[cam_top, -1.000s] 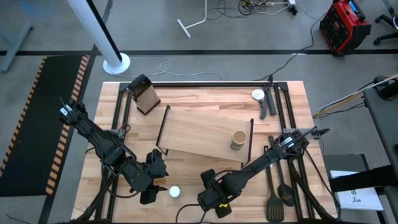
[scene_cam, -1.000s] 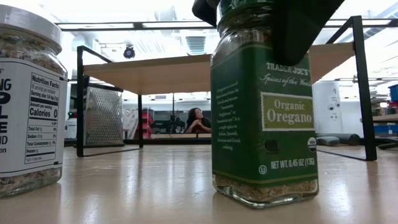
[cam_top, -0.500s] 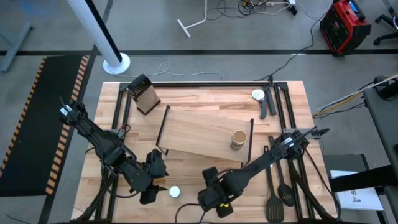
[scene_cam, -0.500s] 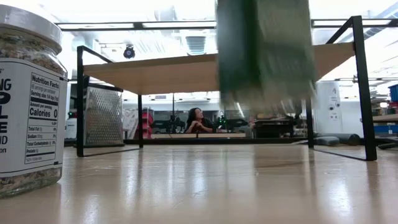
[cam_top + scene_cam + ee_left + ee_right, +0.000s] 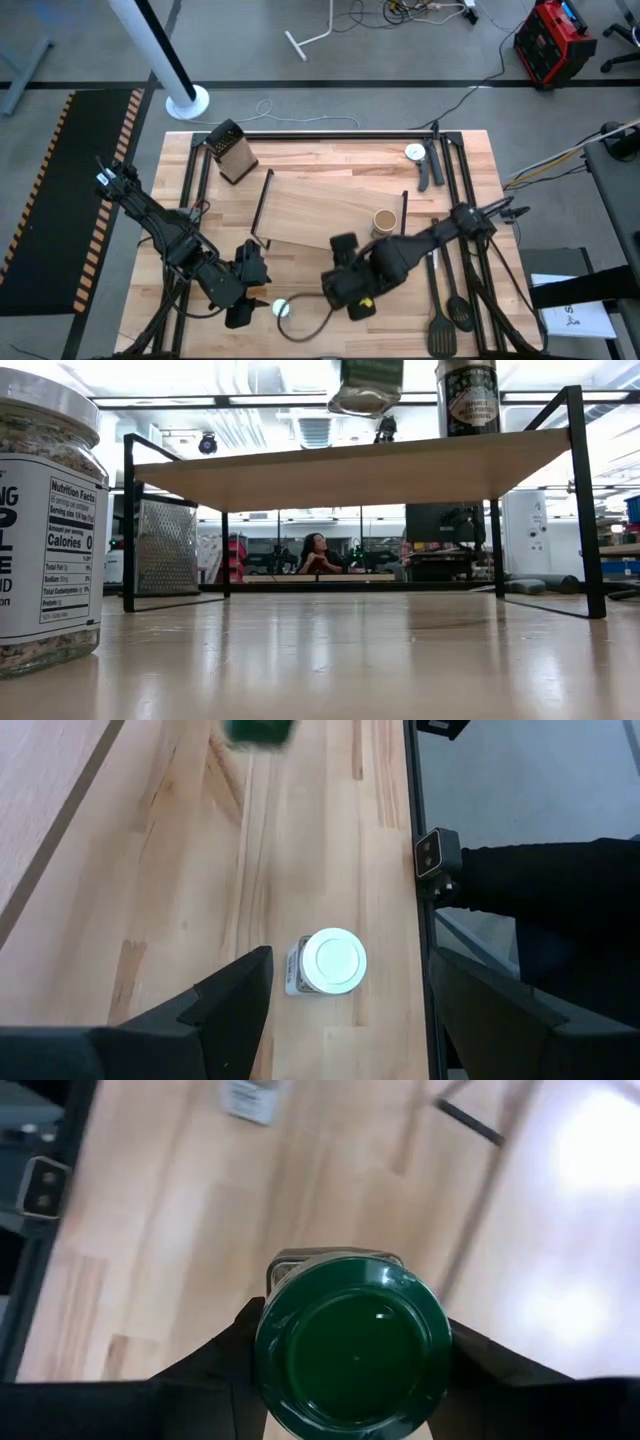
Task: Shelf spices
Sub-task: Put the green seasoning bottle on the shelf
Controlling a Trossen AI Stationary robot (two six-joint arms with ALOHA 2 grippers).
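The shelf (image 5: 330, 215) is a light-wood board on black frame ends at mid-table. A tan-lidded jar (image 5: 384, 222) stands on the board near its right end and shows as a dark-labelled jar (image 5: 468, 398) in the low view. My right gripper (image 5: 348, 290) is shut on a green-lidded jar (image 5: 350, 1345) in front of the shelf; the jar's bottom (image 5: 365, 385) hangs above board height. A white-lidded jar (image 5: 334, 962) stands on the table near the front edge. My left gripper (image 5: 350, 1020) hovers open above it, a finger on either side. My right gripper pinches the green-lidded jar between its two fingers (image 5: 245, 1342), on opposite sides just under the lid's rim (image 5: 268, 1330). The fingers come from above, slanting down. The jar hangs below them, roughly upright and clear of table and shelf.
A box grater (image 5: 231, 152) stands at the far left. A white dial-faced object (image 5: 416, 153) lies at the far right. Dark kitchen utensils (image 5: 447, 310) lie along the right side. Bare tabletop (image 5: 330, 660) runs under and in front of the shelf.
My right gripper has risen quickly and gone toward the table's far edge, nearer the shelf, still shut on the green-lidded jar. The jar stood on the table and is now lifted clear, above the level of the shelf board.
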